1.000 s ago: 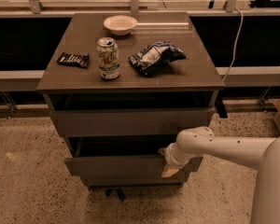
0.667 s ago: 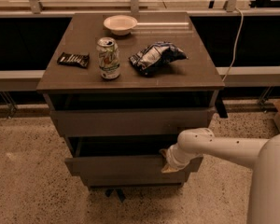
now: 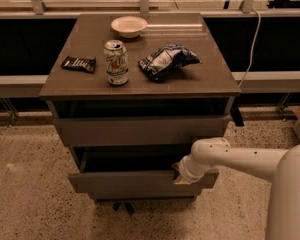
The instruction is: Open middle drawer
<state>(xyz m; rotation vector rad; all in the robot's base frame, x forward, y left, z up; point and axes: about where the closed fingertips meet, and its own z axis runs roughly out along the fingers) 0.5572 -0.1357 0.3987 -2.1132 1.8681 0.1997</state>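
The middle drawer [image 3: 130, 182], a flat grey-brown handleless front, stands pulled out from the cabinet, with its dark box showing behind the front. My gripper [image 3: 179, 176] is at the top edge of this front, near its right end, reaching in from the right on a white arm [image 3: 235, 159]. The top drawer [image 3: 140, 130] above it is slightly out. The bottom drawer is hidden under the middle one.
On the cabinet top [image 3: 210, 76] stand a white bowl [image 3: 129, 25], a green-and-white can [image 3: 116, 62], a dark snack bar [image 3: 79, 63] and a blue chip bag [image 3: 166, 60]. A dark counter and a rail run behind. The speckled floor [image 3: 25, 204] lies around the cabinet.
The middle drawer front and my gripper have moved slightly outward, toward the camera. The things on top have not moved.
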